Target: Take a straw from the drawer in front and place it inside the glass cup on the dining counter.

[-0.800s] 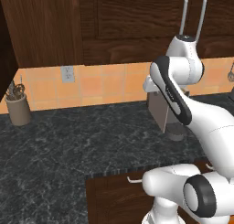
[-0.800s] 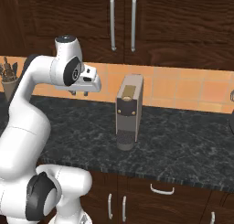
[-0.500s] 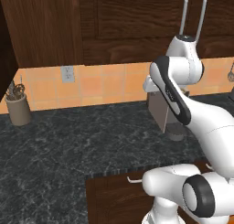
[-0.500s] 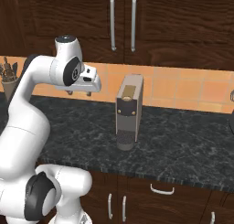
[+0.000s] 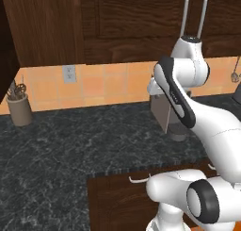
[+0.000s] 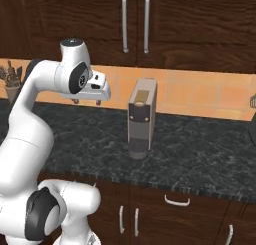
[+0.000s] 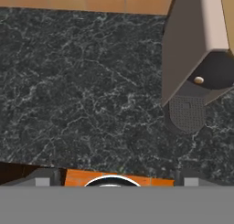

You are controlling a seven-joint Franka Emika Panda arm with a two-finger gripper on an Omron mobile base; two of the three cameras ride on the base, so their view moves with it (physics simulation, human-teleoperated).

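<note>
While the drawer (image 6: 150, 195) sits shut under the front edge of the tabletop (image 6: 200, 149), its dark-brown front and small curved silver handle (image 6: 177, 201) lie below the gripper (image 6: 86, 102) and nearer the robot's base. In the left base view the same drawer front (image 5: 117, 197) shows at the bottom of the picture, with the handle (image 5: 139, 179) just beneath the tabletop's edge.

Seen in the right base view, the gripper hangs above the black speckled tabletop with its jaws spread wide and nothing between them. It points down and touches nothing. In the hand view two grey fingertips rise at the lower left and lower right, with bare dark stone spread out beneath the gripper.

Just beside the gripper, a grey-brown coffee machine (image 6: 141, 116) stands upright on the tabletop, apart from the fingers. The hand view looks down on its slanted body (image 7: 192, 58) and the round perforated drip plate (image 7: 185, 113) at its foot. In the left base view the machine (image 5: 165, 113) is partly hidden behind the white arm.

Beyond the gripper, an orange tiled backsplash (image 6: 200, 94) runs along the wall, with a white outlet (image 5: 69, 73) set into it. Farther off on the side away from the machine, a tan utensil holder (image 5: 20, 110) stands against the tiles. Above the gripper hang dark wood cabinet doors with long vertical silver handles (image 6: 125, 21).
</note>
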